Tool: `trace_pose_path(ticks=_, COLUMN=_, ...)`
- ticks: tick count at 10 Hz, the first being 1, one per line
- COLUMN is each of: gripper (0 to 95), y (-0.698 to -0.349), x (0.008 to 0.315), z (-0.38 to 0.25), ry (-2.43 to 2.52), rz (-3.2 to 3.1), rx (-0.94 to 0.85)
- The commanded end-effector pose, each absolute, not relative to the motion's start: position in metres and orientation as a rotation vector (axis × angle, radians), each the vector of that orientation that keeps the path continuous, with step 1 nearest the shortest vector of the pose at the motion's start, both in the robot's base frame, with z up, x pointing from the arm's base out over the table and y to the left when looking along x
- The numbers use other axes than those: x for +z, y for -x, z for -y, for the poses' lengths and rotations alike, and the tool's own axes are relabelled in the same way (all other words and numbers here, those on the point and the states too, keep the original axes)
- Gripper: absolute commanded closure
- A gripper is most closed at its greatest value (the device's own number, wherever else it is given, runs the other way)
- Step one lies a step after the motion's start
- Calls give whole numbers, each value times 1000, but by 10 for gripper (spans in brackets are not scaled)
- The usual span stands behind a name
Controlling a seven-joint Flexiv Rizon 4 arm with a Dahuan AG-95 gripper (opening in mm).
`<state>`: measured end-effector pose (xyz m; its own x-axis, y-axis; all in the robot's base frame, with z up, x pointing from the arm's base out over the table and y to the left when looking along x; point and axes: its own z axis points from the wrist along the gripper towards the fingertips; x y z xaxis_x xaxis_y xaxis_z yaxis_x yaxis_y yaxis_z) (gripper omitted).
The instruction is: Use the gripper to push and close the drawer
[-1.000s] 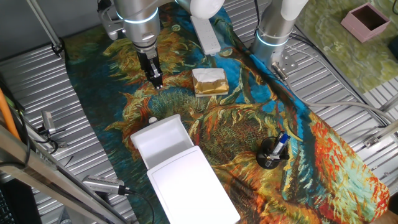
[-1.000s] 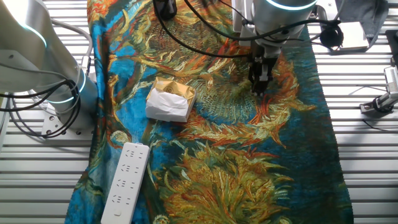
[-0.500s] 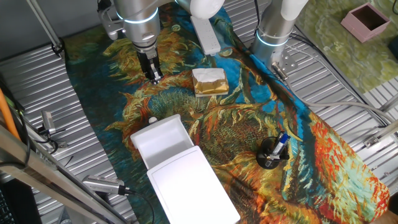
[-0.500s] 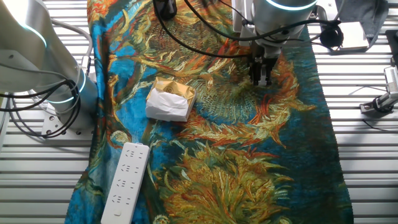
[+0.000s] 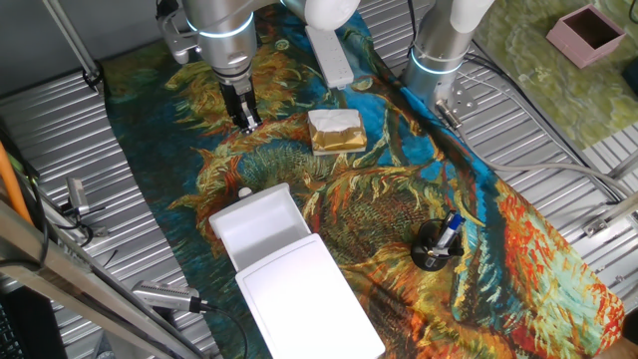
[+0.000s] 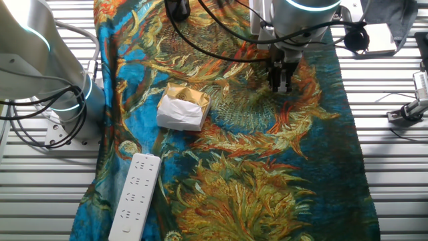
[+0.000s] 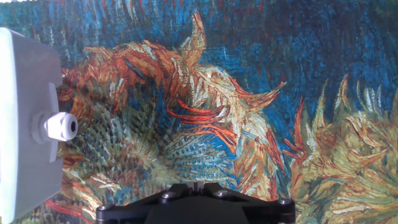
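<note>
The drawer (image 5: pixel 257 223) is a shallow white tray pulled out of its flat white box (image 5: pixel 310 299), with a small round knob (image 5: pixel 244 192) on its front. My gripper (image 5: pixel 246 123) hangs from the silver arm with the cyan ring, above the sunflower cloth and well beyond the knob, touching nothing. It also shows in the other fixed view (image 6: pixel 279 83). In the hand view the drawer front (image 7: pixel 25 106) and knob (image 7: pixel 61 126) are at the left edge, and my gripper (image 7: pixel 194 185) has its jaws together with nothing between them.
A gold-and-white block (image 5: pixel 335 131) lies right of my gripper. A long white bar (image 5: pixel 331 55) lies behind it. A black pen holder (image 5: pixel 435 247) stands at the right. The other silver arm (image 5: pixel 439 50) stands at the back, with a pink box (image 5: pixel 590 32) far right.
My gripper has closed its jaws since one second ago, then held still. The drawer has not moved.
</note>
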<state>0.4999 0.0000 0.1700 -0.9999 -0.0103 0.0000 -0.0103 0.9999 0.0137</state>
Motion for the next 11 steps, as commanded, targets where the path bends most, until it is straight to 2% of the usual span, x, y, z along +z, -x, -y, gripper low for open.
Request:
trace_pose_path(ticks=1, gripper=950, y=-500, x=170, z=0, ry=-16, rz=3140, rx=-21)
trace_pose_path(ticks=11, gripper=950, y=-499, x=170, z=0, ry=-143, rz=3141, rx=-27)
